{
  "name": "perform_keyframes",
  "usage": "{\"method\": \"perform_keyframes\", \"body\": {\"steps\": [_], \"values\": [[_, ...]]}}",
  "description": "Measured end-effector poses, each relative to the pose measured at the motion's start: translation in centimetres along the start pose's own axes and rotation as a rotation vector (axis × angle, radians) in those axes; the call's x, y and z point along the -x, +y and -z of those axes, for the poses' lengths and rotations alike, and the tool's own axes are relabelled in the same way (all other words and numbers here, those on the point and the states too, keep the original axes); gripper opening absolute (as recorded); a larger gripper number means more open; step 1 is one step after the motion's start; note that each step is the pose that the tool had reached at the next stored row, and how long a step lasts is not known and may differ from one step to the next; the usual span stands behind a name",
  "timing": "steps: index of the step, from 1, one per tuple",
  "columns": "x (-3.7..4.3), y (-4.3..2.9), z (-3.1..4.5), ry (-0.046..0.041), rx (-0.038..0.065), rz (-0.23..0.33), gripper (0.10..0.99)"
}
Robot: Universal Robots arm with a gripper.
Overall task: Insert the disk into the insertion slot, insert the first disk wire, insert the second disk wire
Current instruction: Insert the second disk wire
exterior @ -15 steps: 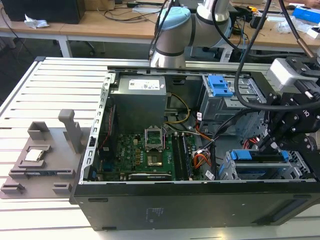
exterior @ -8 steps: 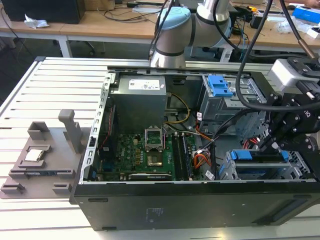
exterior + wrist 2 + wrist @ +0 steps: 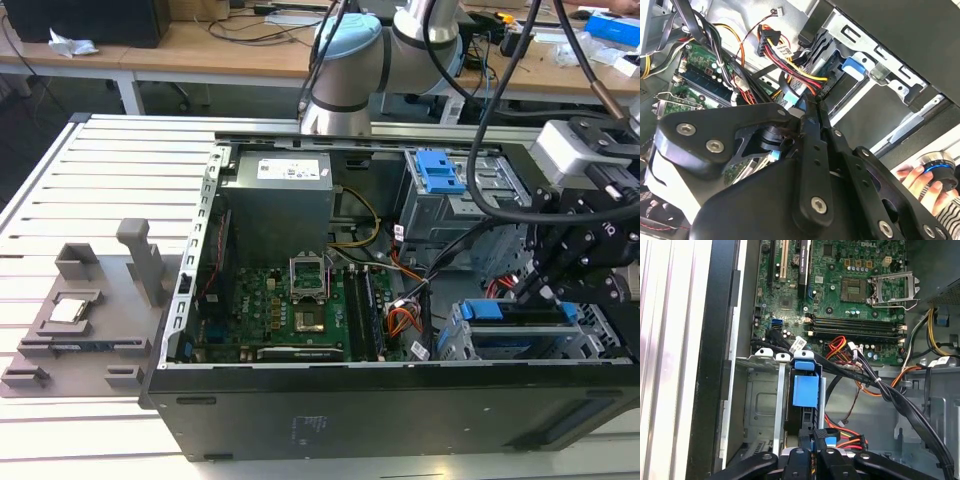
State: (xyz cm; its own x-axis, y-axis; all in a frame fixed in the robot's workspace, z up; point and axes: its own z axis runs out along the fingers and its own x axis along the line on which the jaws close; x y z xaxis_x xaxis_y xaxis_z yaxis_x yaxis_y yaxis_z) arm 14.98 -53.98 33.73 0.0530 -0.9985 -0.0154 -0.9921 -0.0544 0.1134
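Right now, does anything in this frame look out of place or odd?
One thing: a person's hand shows in the second wrist view, just outside the computer case near the gripper. Inside, the loose cables look untidy, not damaged.

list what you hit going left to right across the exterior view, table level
grey parts tray → motherboard → orange wire bundle → disk in the insertion slot → gripper

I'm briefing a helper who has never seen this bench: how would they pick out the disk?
Find the open black computer case on the slatted table, then go to its corner at the exterior view's right, under the black gripper. The disk sits in the grey cage there, marked by its bright blue carrier, lower than the other blue latch.
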Motion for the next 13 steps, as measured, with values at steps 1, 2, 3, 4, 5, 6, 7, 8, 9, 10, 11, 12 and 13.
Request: {"method": "perform_keyframes", "body": {"steps": [1,2,3,4,5,6,7,8,9,10,11,12,13], "values": [[0.0,0.0,-0.09,-0.0015,0.0,0.0,0.145],[-0.01,0.01,-0.13,-0.0009,0.0,0.0,0.145],[-0.01,0.0,-0.14,-0.0004,0.0,0.0,0.145],[-0.01,0.0,-0.14,-0.0003,0.0,0.0,0.145],[-0.01,0.0,-0.14,-0.0002,0.0,0.0,0.145],[-0.01,-0.01,-0.16,-0.0006,0.0,0.0,0.145],[-0.01,0.0,-0.16,-0.0005,0.0,0.0,0.145],[-0.01,-0.01,-0.17,-0.0009,0.0,0.0,0.145],[-0.01,-0.01,-0.19,-0.0011,0.0,0.0,0.145],[-0.01,-0.01,-0.19,-0.001,0.0,0.0,0.157],[-0.01,-0.01,-0.19,-0.0011,0.0,0.0,0.22],[-0.01,-0.01,-0.14,-0.0008,0.0,0.0,0.22],[0.0,0.01,-0.01,-0.0017,0.0,0.0,0.22]]}}
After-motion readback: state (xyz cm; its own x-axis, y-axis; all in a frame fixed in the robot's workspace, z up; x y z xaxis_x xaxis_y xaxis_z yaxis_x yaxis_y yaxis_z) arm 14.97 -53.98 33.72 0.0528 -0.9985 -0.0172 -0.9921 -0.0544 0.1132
